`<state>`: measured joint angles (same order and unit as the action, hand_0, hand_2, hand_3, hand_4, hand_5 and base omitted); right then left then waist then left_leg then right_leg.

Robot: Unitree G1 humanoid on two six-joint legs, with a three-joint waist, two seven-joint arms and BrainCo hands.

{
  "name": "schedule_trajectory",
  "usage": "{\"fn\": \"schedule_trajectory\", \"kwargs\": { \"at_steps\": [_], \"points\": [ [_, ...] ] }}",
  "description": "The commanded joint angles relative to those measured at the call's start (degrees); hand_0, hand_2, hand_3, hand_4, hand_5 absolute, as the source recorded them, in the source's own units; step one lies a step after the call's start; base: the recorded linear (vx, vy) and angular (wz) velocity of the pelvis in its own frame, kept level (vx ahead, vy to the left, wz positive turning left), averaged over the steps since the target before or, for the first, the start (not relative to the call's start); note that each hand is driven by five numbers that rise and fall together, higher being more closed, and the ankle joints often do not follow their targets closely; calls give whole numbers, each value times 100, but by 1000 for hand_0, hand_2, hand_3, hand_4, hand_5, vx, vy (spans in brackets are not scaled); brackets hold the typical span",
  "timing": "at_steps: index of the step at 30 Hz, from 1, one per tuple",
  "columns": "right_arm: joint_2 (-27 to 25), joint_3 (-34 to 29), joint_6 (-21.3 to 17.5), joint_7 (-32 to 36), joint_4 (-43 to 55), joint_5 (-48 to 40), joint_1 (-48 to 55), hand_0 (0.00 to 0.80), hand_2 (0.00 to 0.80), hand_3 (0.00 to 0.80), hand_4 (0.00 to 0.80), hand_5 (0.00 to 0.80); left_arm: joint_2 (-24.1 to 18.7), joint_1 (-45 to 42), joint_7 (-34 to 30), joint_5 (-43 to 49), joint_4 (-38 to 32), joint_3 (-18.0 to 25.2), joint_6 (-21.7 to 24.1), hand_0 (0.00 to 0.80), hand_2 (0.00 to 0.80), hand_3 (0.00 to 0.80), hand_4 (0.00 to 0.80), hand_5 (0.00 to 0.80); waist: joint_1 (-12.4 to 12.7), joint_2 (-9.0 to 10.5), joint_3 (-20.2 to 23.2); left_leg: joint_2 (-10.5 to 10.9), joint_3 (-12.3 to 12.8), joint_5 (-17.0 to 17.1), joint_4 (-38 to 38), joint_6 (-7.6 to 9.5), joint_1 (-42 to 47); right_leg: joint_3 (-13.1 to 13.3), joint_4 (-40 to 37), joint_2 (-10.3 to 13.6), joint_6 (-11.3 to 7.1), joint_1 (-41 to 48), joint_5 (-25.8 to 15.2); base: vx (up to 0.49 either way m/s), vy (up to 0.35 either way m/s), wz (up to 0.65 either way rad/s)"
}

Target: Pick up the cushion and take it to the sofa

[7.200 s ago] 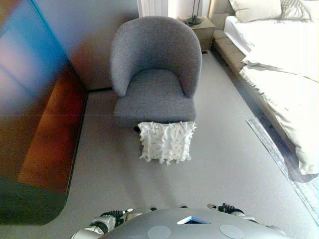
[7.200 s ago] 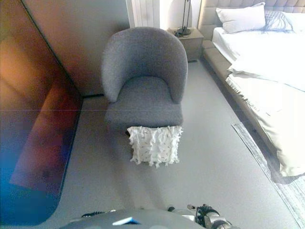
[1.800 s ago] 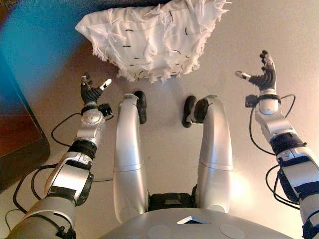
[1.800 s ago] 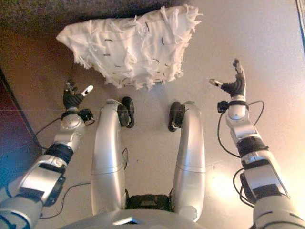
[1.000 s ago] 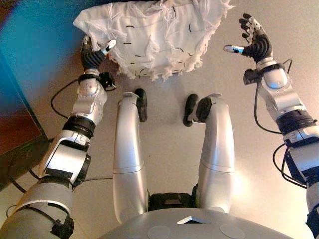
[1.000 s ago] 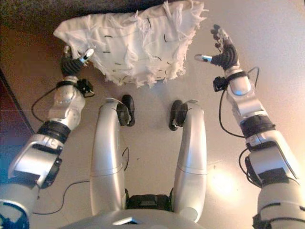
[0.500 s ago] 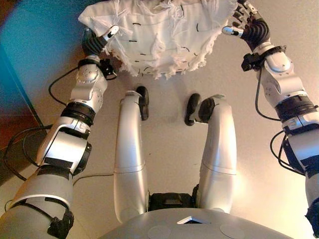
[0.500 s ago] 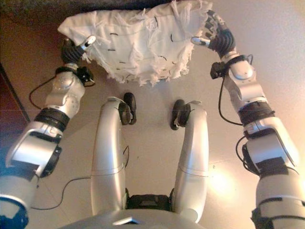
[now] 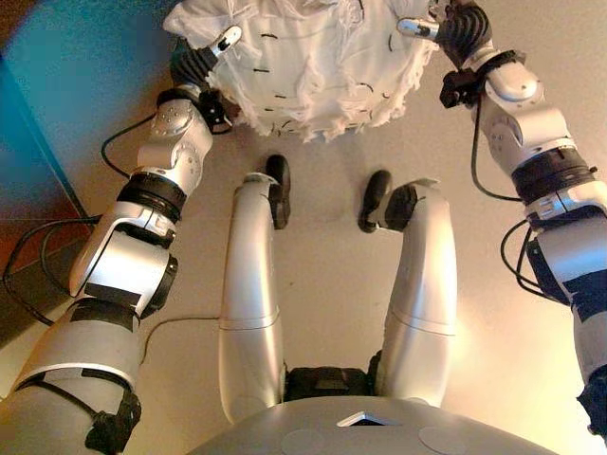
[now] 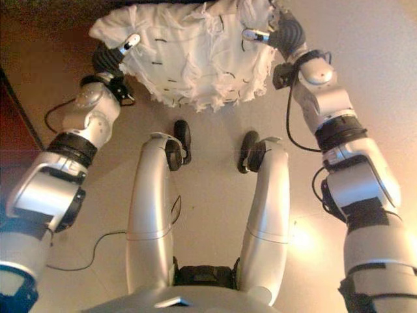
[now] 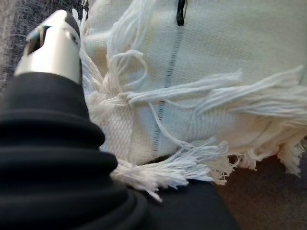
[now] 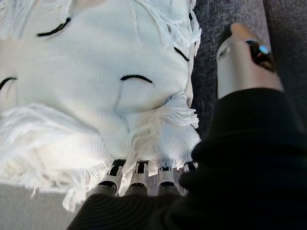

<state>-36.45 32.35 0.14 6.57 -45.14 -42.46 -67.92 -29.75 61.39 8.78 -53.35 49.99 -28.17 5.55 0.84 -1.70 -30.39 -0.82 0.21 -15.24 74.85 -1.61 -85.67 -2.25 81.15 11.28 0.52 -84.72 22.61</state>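
Note:
The white fringed cushion (image 9: 313,66) with short black dashes lies on the floor against the grey armchair's front (image 12: 230,19), at the top of the eye views. My left hand (image 9: 197,64) is at the cushion's left edge, thumb straight and lying on the fabric; the cushion fills the left wrist view (image 11: 216,72). My right hand (image 9: 457,28) is at the cushion's right edge. In the right wrist view its fingers (image 12: 139,175) reach straight under the fringed corner (image 12: 96,96) and its thumb stands free beside it. Both hands are open.
A dark wooden cabinet front (image 9: 24,218) runs along the left side. The pale floor (image 9: 322,246) lies between me and the cushion. The armchair's grey fabric also shows behind the cushion in the left wrist view (image 11: 19,14).
Both hands have moved forward and down, from back near my body to touching the cushion's left and right edges. The view has tilted steeply down.

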Motion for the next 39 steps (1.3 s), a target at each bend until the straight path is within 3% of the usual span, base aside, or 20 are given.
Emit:
{"fn": "schedule_trajectory", "kwargs": {
  "at_steps": [1,7,8,9,10,11,13,21,29,33,39],
  "points": [
    [537,390,51,791,233,-208,-651,0,0,0,0,0,395,599,-648,-41,-132,-190,4,0,0,0,0,0,-58,-265,59,140,524,496,-395,-31,-5,16,-1021,-61,-169,154,-1328,-15,-3,6],
    [510,506,195,739,219,-324,-706,0,0,0,0,0,390,696,-927,-73,-249,-436,-118,0,0,0,0,0,-62,-300,59,94,543,536,-481,-41,11,7,-1118,-36,-181,177,-1383,-4,-1,2],
    [519,503,218,792,188,-279,-725,0,0,0,0,0,390,740,-933,-70,-239,-468,-144,445,445,445,445,445,-72,-305,59,94,548,538,-491,-41,3,7,-1133,-46,-191,172,-1389,-21,-7,5],
    [519,518,190,866,142,-279,-767,0,0,0,0,0,385,788,-960,-63,-217,-491,-190,747,747,747,747,747,-68,-303,59,87,543,555,-558,-43,7,2,-1181,-50,-197,173,-1397,-30,-8,4],
    [519,529,161,978,125,-299,-793,195,195,195,195,195,373,826,-986,-46,-200,-518,-190,800,800,800,800,800,-67,-304,59,85,540,577,-637,-43,24,-7,-1242,-57,-204,186,-1415,-33,-10,4],
    [513,552,170,995,123,-312,-825,800,800,800,800,800,361,862,-993,-41,-201,-541,-213,800,800,800,800,800,-65,-303,59,89,535,601,-714,-50,47,-20,-1296,-62,-215,206,-1435,-35,-12,3],
    [508,586,-3,1166,130,-221,-887,800,800,800,800,800,333,911,-1013,-50,-203,-599,-124,800,800,800,800,800,-58,-313,59,100,523,632,-851,-57,75,-32,-1417,-76,-225,231,-1470,-36,-11,1],
    [426,627,-460,635,97,-166,-1121,800,800,800,800,800,278,1121,-898,101,-231,-760,327,800,800,800,800,800,-52,-363,59,132,528,772,-1566,-105,293,-71,-1890,-198,-306,434,-1540,-50,-5,1],
    [416,436,-811,381,257,-400,-1090,800,800,800,800,800,286,1134,-848,-31,-437,-569,853,800,800,800,800,800,-56,-386,59,166,497,896,-2463,-179,655,-137,-2487,-360,-402,750,-1557,-47,-3,0],
    [401,235,-1010,304,690,-199,-624,800,800,800,800,800,346,645,-962,-10,-731,-396,1207,800,800,800,800,800,-72,-369,59,167,463,921,-2640,-222,879,-161,-2633,-419,-424,942,-1572,-17,-5,-1],
    [187,-119,-1121,132,1734,24,668,800,800,800,800,800,402,-611,-1083,250,-1588,-97,1569,800,800,800,800,800,-77,-322,59,74,432,842,-2295,-216,1079,-173,-2361,-359,-412,1091,-1553,4,-14,-2]
  ]
}}
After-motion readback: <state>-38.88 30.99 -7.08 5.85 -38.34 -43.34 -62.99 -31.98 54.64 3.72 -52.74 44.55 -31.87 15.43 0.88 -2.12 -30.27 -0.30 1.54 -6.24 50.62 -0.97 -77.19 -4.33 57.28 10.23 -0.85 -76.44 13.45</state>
